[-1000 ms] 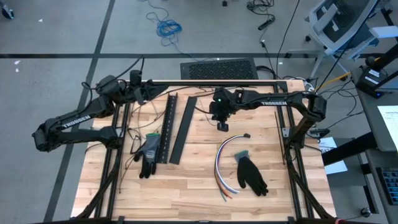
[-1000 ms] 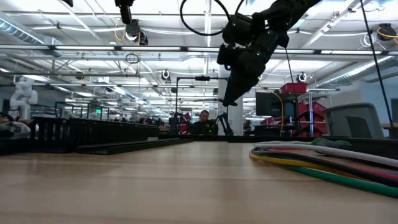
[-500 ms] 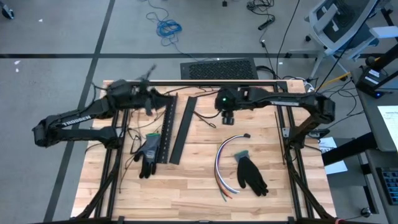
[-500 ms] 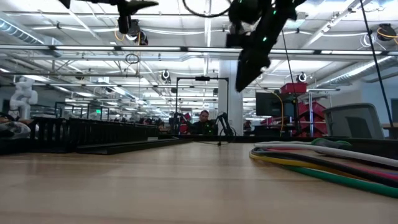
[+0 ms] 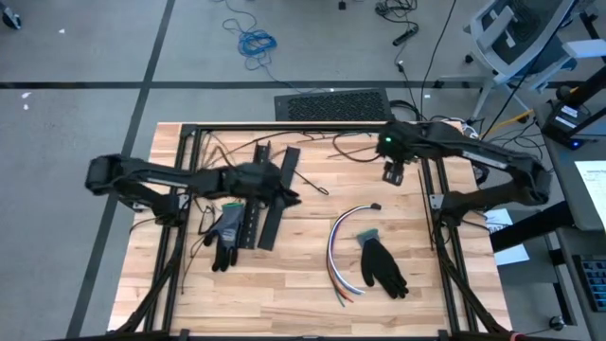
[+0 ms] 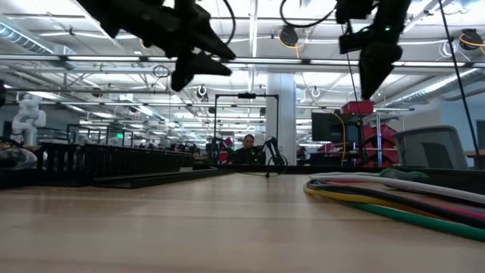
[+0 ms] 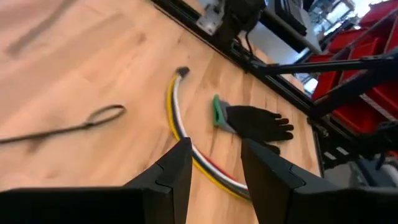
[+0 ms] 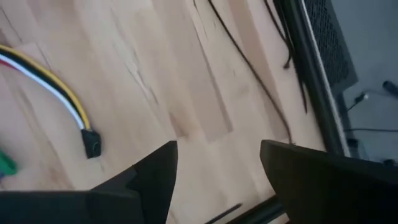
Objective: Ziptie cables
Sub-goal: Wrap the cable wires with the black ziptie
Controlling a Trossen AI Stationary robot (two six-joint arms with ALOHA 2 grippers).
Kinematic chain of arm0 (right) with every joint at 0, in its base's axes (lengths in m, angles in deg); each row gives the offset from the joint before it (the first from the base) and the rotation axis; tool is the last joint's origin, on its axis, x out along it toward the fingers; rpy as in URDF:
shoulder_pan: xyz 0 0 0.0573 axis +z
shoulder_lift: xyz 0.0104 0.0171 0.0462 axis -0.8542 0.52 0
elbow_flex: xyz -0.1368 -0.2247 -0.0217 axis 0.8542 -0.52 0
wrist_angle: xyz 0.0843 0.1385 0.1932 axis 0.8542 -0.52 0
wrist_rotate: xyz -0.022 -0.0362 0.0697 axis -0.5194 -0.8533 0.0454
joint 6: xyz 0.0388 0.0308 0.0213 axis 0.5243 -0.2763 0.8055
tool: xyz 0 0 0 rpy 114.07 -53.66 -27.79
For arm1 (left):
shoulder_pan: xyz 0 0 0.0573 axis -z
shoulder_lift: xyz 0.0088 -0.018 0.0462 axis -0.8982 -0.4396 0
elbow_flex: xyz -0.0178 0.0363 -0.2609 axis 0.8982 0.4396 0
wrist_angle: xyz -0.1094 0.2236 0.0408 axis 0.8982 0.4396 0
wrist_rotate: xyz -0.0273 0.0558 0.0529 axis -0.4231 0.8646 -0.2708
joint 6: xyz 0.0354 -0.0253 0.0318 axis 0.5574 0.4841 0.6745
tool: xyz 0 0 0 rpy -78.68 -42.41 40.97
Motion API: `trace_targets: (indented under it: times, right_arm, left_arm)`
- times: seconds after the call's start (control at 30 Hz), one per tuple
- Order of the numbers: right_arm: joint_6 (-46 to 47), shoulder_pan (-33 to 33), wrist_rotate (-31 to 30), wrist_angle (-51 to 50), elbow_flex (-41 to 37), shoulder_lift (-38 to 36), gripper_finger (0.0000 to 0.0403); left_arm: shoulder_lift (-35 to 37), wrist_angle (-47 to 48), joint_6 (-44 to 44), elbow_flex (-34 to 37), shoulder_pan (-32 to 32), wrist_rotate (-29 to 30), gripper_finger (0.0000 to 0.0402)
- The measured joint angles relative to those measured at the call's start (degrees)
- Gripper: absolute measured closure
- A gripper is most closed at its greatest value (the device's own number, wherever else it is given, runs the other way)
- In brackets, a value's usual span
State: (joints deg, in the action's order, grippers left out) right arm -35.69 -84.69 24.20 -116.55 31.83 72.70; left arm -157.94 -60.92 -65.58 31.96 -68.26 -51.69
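The cables (image 5: 333, 248) lie in a curved bundle on the wooden table, right of centre, and also show in the low view (image 6: 394, 199) and the left wrist view (image 7: 177, 121). Their black end plug (image 8: 91, 144) rests on the wood. My left gripper (image 5: 294, 195) hangs open above the two black slotted strips (image 5: 258, 204), well left of the cables, with nothing between its fingers (image 7: 214, 177). My right gripper (image 5: 393, 174) hangs open and holding nothing (image 8: 217, 168) above the far right of the table, beyond the cables' plug end.
A black glove (image 5: 383, 265) lies beside the cables and a grey glove (image 5: 225, 232) lies left of the strips. Thin black strands (image 5: 317, 188) (image 8: 249, 71) lie on the far half. Black frame rails (image 5: 436, 204) run along the table's sides.
My left gripper has swung from the table's far left corner toward the middle and come down, and now hangs over the slotted strips. My right gripper has risen and gone from the far middle toward the table's right edge. The cables have stayed where they were.
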Motion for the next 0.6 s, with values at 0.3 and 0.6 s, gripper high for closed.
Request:
trace_targets:
  times: [0.3,0.6]
  right_arm:
    - [8.8,0.2,1.7,1.2,-10.9,-11.7,0.0179]
    - [9.7,0.3,7.7,6.6,-18.5,-14.0,0.0179]
  left_arm:
    - [-14.6,-8.8,-11.8,-6.7,1.5,0.4,0.0267]
    - [-29.6,3.9,-6.1,-26.0,4.5,5.5,0.0267]
